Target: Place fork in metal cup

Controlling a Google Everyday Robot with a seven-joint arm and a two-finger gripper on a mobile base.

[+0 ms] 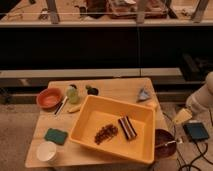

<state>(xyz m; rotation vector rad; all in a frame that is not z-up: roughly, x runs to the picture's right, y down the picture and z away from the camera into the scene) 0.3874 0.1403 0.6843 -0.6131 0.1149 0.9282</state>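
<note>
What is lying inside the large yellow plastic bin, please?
The large yellow plastic bin holds a brown crumbly cluster and a dark striped packet, side by side. Its near wall hides the floor's front strip. The gripper hangs beyond the wooden table's right edge.

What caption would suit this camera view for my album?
Robot's gripper hangs just off the table, near the fork resting across a dark bowl.

Gripper (182, 116) at right edge, off the table (116, 87); yellow bin (100, 118) blocks centre; bare table strip behind it, upper middle.
</note>
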